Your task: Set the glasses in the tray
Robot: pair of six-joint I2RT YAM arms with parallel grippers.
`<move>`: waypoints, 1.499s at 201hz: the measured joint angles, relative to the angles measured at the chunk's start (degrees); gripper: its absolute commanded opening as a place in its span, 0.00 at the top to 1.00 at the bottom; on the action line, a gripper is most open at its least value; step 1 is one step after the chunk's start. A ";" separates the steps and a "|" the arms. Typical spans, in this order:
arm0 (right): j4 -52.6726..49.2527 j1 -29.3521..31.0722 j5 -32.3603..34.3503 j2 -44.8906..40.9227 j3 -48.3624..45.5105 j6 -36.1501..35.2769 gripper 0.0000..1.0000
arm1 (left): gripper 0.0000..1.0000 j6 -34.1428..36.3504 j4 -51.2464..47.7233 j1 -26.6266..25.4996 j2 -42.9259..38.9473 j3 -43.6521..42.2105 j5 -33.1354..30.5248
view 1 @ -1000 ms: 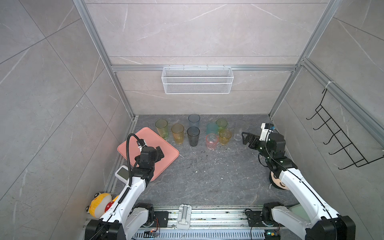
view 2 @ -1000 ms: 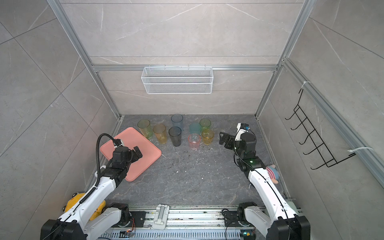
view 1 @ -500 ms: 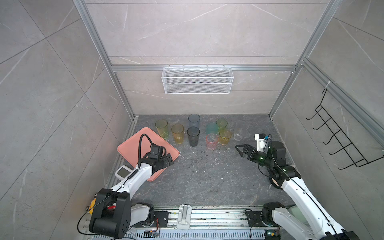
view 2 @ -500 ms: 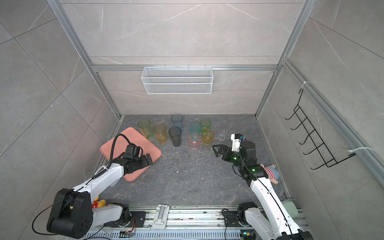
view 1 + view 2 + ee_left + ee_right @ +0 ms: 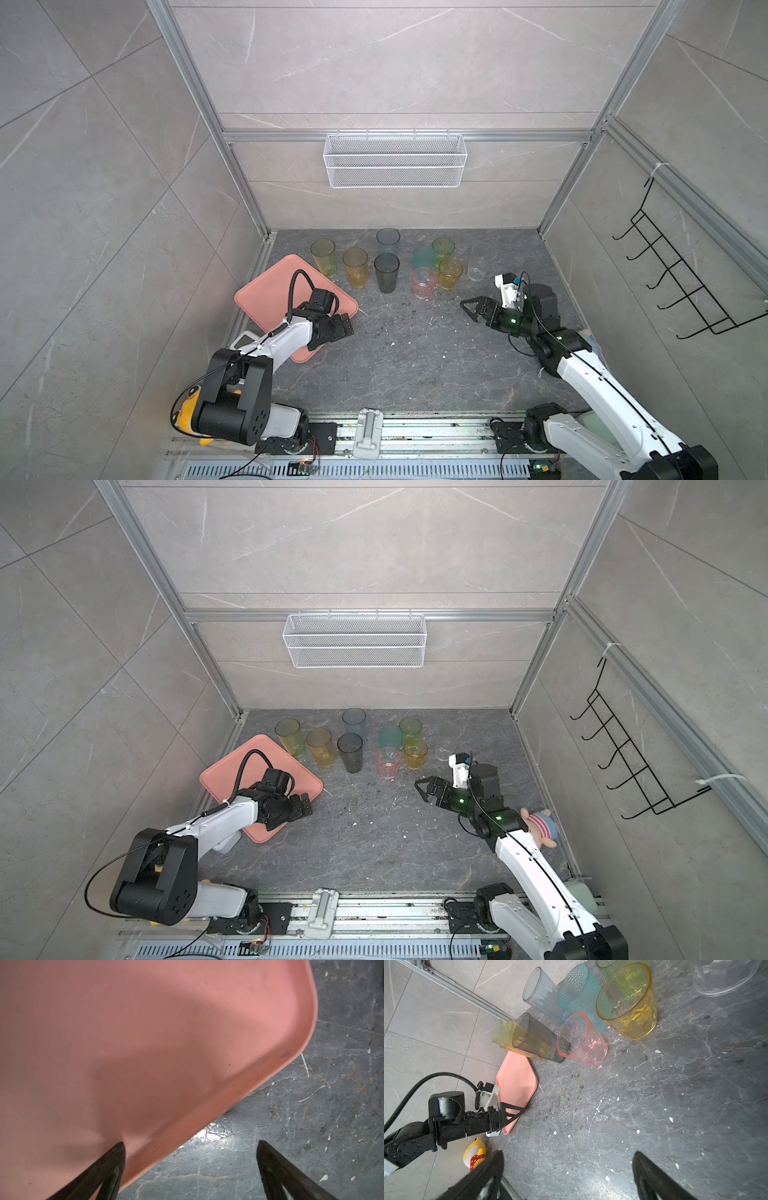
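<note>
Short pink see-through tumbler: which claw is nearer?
Right. The right claw is open just right of the pink tumbler; the left claw is farther off, over the flat salmon-pink tray's edge.

- The dark floor [image 5: 407, 345] between the two arms lies bare, a wide lane up to the front row of glasses [image 5: 386, 272]
- The glasses stand close together in two rows; the back ones are walled in by the front ones
- The pink glass [image 5: 424, 283] faces the spread right gripper [image 5: 468, 311] with nothing between them
- The clear glass [image 5: 475, 272] stands apart at the right end, with room around it
- The far half of the tray [image 5: 266, 297] is open from above; the left gripper [image 5: 345, 327], jaws spread, straddles its right edge
- The wire basket [image 5: 395, 166] hangs on the back wall, well above the glasses
</note>
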 measured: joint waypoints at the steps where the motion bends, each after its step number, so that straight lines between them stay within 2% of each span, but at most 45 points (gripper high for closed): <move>1: 0.02 0.04 0.00 0.02 0.00 0.00 0.03 | 0.03 0.09 -0.04 -0.13 0.07 0.04 -0.02; 132: -0.02 3.87 3.37 0.35 0.00 0.70 0.03 | 0.13 1.90 0.96 -13.05 6.47 5.35 -0.37; 196: -2.51 4.92 5.40 0.11 0.00 1.16 0.03 | 0.15 -1.57 2.62 -18.80 7.19 5.64 -2.10; 250: -4.85 5.46 6.71 -0.87 0.00 1.51 0.03 | 0.24 -4.42 3.32 -23.12 8.09 6.49 -1.53; 301: -5.95 7.26 8.44 -0.90 0.00 2.64 0.04 | 0.25 -5.40 -0.55 -25.97 9.77 9.77 -2.03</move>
